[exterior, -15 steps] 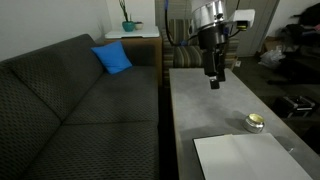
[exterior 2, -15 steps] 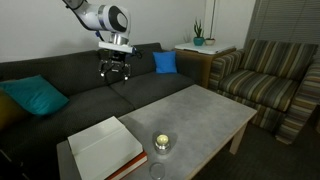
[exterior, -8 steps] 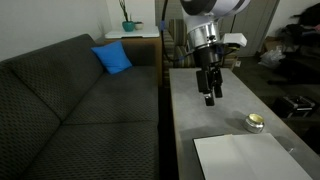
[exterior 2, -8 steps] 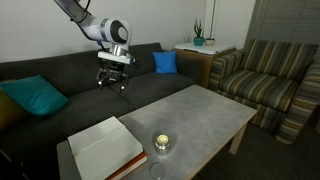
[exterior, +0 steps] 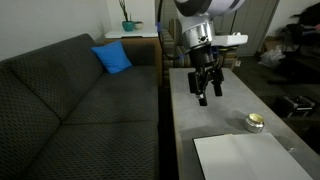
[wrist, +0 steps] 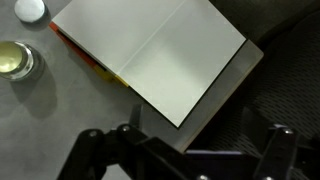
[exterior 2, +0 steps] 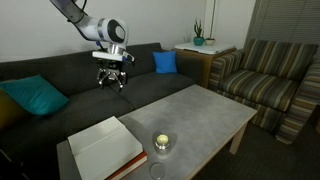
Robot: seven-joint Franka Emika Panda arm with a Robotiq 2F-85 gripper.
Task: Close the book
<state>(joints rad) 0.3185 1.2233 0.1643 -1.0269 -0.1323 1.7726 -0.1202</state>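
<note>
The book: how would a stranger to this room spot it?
Find the long grey table in front of the dark sofa. At one end lies the book, open flat on blank white pages. It is far bigger than the small round gold tin beside it.

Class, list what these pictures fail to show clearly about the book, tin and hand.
Book: exterior view, cut off by the bottom edge.
Its cover: wrist view, mostly hidden under white pages.
Tin: exterior view, too small to see contents.
Hand: wrist view, dark, blurred, cut by bottom edge.
</note>
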